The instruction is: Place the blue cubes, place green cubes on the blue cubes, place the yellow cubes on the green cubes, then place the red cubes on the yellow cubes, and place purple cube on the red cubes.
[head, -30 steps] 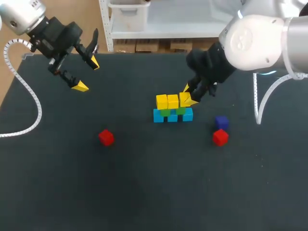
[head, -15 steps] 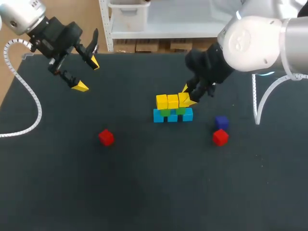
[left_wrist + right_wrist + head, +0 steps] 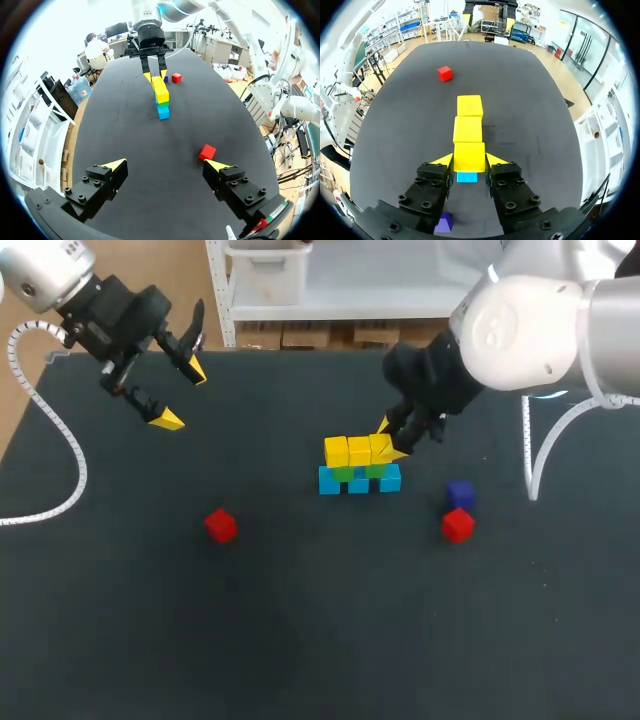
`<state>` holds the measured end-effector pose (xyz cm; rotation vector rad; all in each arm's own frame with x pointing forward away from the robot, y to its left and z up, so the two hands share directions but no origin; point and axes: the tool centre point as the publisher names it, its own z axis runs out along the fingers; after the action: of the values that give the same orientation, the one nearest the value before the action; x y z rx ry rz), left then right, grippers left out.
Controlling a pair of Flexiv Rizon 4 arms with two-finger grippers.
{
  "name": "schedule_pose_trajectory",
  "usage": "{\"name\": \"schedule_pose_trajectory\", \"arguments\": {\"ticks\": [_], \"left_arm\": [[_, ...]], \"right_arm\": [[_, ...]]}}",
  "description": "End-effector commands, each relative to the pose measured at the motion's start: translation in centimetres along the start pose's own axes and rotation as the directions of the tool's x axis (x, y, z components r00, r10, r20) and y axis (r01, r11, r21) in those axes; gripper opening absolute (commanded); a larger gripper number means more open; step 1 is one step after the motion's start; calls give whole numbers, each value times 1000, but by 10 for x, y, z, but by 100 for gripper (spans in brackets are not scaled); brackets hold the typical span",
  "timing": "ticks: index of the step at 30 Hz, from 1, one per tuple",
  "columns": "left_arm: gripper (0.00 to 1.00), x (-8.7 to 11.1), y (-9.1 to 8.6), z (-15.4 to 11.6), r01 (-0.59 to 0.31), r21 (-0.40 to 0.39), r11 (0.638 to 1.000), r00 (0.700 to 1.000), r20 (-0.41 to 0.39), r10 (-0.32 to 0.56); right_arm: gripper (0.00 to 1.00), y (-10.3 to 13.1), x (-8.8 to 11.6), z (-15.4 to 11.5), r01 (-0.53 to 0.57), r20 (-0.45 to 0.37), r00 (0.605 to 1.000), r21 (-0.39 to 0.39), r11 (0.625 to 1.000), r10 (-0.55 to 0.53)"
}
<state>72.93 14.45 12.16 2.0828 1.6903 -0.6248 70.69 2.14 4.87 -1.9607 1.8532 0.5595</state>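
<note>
Three blue cubes (image 3: 359,482) lie in a row mid-table with two green cubes (image 3: 345,473) on them. On the green layer sit three yellow cubes in a row (image 3: 348,451). My right gripper (image 3: 390,439) is shut on the rightmost yellow cube (image 3: 382,447); in the right wrist view that cube (image 3: 469,156) fills the gap between the fingers, over a blue cube (image 3: 467,176). One red cube (image 3: 220,526) lies front left, another (image 3: 457,526) front right beside the purple cube (image 3: 460,494). My left gripper (image 3: 180,395) hangs open over the table's back left, holding nothing.
The table's back edge (image 3: 300,348) runs behind both arms. A white cable (image 3: 60,440) from the left arm drapes over the table's left side. In the left wrist view the left red cube (image 3: 207,151) lies just ahead of the open gripper (image 3: 165,165).
My right arm has barely moved, still holding the yellow cube against the other yellow cubes. The left arm has not moved.
</note>
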Motion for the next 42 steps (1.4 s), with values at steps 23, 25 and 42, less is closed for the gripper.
{"name": "schedule_pose_trajectory", "arguments": {"ticks": [23,25,42], "left_arm": [[100,1,2,-1,-2,5,1000,1000,-1,2],[100,1,2,-1,-2,5,1000,1000,-1,2],[100,1,2,-1,-2,5,1000,1000,-1,2]], "right_arm": [[100,-3,3,-2,7,12,1000,-15,1000,-7],[100,-3,3,-4,8,17,1000,-21,1000,-7],[100,18,56,-70,11,29,1000,-24,1000,-10]]}}
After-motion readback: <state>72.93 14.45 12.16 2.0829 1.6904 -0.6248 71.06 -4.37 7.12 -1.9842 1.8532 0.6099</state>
